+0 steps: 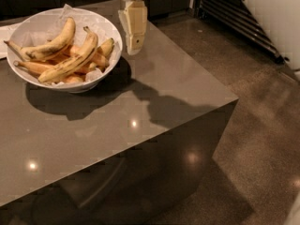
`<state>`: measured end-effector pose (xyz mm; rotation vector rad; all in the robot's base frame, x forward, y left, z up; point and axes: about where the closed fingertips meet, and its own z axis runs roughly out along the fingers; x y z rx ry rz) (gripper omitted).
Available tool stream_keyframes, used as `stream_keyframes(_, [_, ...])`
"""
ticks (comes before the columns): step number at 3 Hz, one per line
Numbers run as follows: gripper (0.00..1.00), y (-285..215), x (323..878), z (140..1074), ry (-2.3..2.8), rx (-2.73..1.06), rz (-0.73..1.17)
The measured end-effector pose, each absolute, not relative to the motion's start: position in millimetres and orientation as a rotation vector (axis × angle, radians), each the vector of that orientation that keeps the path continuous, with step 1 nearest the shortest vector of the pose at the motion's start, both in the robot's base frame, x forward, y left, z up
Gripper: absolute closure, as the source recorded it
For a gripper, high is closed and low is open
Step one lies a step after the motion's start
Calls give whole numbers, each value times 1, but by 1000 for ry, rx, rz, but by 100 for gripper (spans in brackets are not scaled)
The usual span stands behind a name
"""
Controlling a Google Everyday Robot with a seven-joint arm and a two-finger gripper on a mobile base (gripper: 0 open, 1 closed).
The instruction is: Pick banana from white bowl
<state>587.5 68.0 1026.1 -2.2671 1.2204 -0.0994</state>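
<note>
The white bowl [108,28] with crinkled paper lining stands on the table's far left. The banana [71,61] is long and pale yellow with brown streaks. It lies diagonally across the top of the pile, its dark stem tip pointing up and right. Another curved yellow banana [52,44] with dark blotches lies behind it, and deeper orange bananas [101,55] lie underneath. My gripper [133,48] hangs pointing down just right of the bowl's rim, above the table top. It holds nothing that I can see.
The grey table [140,107] has its right edge and front corner far to the right of the bowl. A white sheet [3,36] lies at the far left edge. A dark slatted unit [234,18] stands on the floor at the back right.
</note>
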Motion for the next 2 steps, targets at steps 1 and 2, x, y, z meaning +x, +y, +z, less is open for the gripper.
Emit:
stream_keyframes(1, [0, 80, 593, 1021, 1188, -2289, -76])
stream_keyframes(2, [0, 93, 598, 1016, 1155, -2320, -54])
